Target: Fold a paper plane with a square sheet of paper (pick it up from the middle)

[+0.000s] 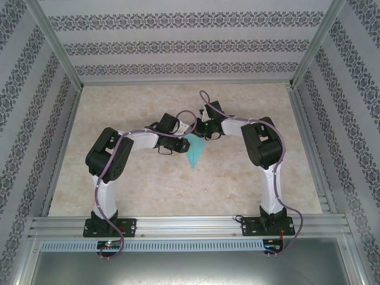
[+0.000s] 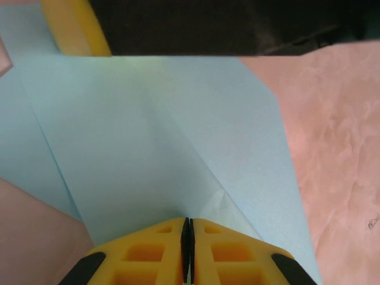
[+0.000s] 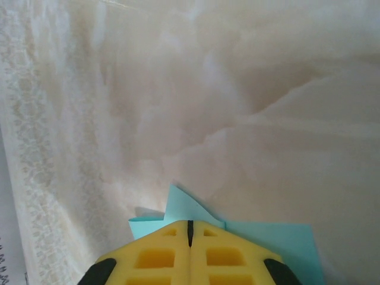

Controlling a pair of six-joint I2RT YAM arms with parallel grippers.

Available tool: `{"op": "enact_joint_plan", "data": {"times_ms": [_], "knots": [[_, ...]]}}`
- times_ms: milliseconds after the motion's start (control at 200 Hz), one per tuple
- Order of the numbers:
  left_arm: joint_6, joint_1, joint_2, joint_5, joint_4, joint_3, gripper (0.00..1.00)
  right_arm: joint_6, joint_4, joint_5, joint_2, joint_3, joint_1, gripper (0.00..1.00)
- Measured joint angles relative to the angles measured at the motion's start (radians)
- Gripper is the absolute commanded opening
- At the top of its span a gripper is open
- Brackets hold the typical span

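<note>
Left gripper (image 2: 187, 228): clenched, its jaws meeting on the middle of the sheet (image 2: 148, 136), right where a crease ended.
Right gripper (image 3: 190, 228): also pressed shut, apparently pinching the sheet's far edge; teal corners poked out past its tips.
Sheet's place: mid-counter (image 1: 249, 190), partly folded, held between both grippers.
Long axis: ran toward the arm bases, with the point aimed at the near edge.
Nearer arm: neither; both touched it, the left from its left side and the right from the far side.
</note>
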Motion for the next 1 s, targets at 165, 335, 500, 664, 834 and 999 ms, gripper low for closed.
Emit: {"op": "enact_joint_plan", "data": {"times_ms": [165, 335, 500, 664, 834, 999], "knots": [[0.004, 0.0, 0.0, -0.004, 0.008, -0.001, 0.14, -0.022, -0.062, 0.039, 0.01, 0.044, -0.002, 0.02], [0.006, 0.0, 0.0, -0.011, 0.019, -0.003, 0.14, -0.039, -0.091, 0.075, 0.01, 0.063, -0.002, 0.02], [0.011, 0.0, 0.0, -0.011, 0.02, -0.003, 0.14, -0.066, -0.101, 0.148, 0.017, 0.092, -0.008, 0.01], [0.019, 0.0, 0.001, -0.011, 0.02, -0.003, 0.14, -0.08, -0.096, 0.168, 0.018, 0.094, -0.019, 0.01], [0.022, 0.0, 0.002, -0.011, 0.02, -0.003, 0.14, -0.086, -0.083, 0.163, 0.025, 0.101, -0.037, 0.02], [0.022, 0.0, 0.002, -0.01, 0.02, -0.002, 0.14, -0.09, -0.045, 0.147, -0.03, 0.014, -0.052, 0.02]]}}
